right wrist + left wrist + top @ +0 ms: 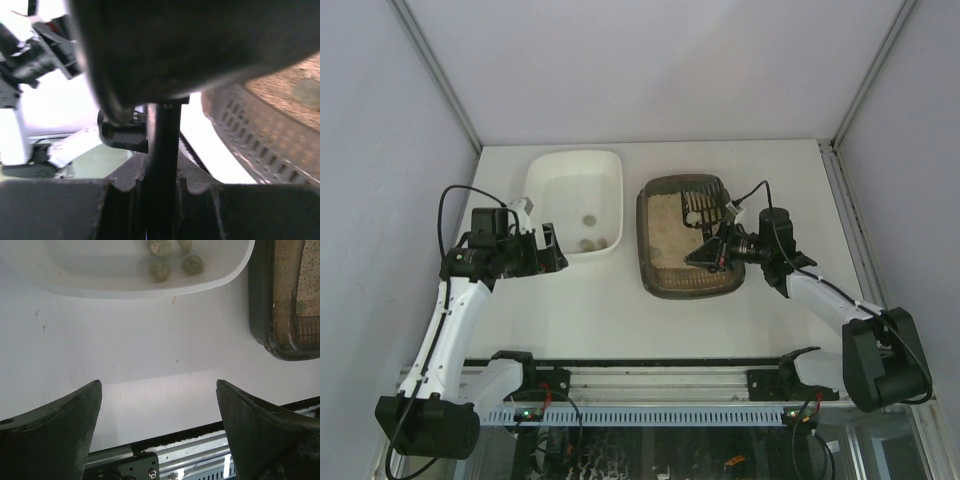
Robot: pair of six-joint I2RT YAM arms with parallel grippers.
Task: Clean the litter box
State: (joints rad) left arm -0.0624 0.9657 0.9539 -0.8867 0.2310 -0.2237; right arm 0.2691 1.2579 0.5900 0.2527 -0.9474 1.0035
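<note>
The right gripper (712, 252) has its jaws closed on the thin dark handle of the one slotted scoop (703, 208). The scoop's head sits in the far right corner of the litter box (692, 290), over the beige litter. One blurred round lump (307, 92) shows in the litter beside it. The left gripper (159, 390) hangs to the left of the litter box with jaws spread wide and nothing between them, over the table (150, 340). One white tray (533, 175) stands left of the litter box, not touching it, and holds four greenish-grey clumps (160, 270).
</note>
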